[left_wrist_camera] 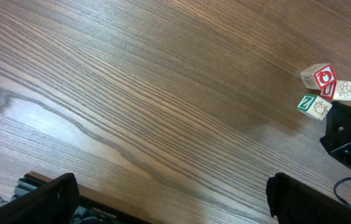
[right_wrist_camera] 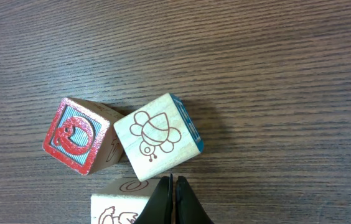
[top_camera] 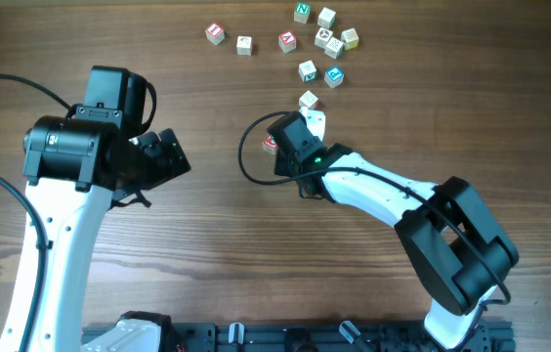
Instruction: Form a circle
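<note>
The circle is only a tight cluster of three pale letter cubes. In the right wrist view a red-faced cube (right_wrist_camera: 79, 134) touches a cube with a bee drawing (right_wrist_camera: 157, 135), and a third cube (right_wrist_camera: 118, 204) lies just below them. My right gripper (right_wrist_camera: 170, 182) is shut and empty, its tips against the bee cube's lower edge and beside the third cube. In the overhead view the right gripper (top_camera: 295, 132) covers most of the cluster; the red cube (top_camera: 270, 144) peeks out. The left gripper (top_camera: 173, 156) hangs open and empty to the left, its fingers (left_wrist_camera: 51, 196) far apart.
Several loose red, green and teal lettered cubes (top_camera: 307, 69) lie scattered along the table's far edge, one (top_camera: 308, 101) just beyond the cluster. The left wrist view shows the cluster (left_wrist_camera: 325, 77) at the far right with the right arm (left_wrist_camera: 350, 130) beside it.
</note>
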You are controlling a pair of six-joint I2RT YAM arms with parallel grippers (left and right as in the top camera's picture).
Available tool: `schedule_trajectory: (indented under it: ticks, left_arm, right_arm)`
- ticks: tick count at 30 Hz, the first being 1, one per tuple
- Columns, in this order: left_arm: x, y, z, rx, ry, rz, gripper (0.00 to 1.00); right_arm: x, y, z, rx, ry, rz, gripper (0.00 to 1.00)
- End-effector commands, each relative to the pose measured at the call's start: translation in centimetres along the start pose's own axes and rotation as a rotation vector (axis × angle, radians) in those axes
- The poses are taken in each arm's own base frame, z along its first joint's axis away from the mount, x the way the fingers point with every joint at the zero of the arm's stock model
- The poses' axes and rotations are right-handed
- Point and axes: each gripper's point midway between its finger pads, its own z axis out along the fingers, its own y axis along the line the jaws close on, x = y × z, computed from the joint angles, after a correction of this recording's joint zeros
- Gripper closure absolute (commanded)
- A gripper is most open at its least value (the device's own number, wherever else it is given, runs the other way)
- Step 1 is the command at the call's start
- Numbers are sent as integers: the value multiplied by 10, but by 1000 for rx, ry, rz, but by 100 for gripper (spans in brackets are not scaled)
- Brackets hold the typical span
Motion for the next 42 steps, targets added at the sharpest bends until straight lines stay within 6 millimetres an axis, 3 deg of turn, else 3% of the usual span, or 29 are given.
schedule_trajectory:
  ticks: [1, 42]
  left_arm:
    - [-2, 3, -2, -9, -17, -18, 0]
    - [-2, 3, -2, -9, -17, -18, 0]
  right_arm:
    - [8, -4, 8, 6, 27, -14, 95]
    - [2, -1, 4, -7, 7, -35, 95]
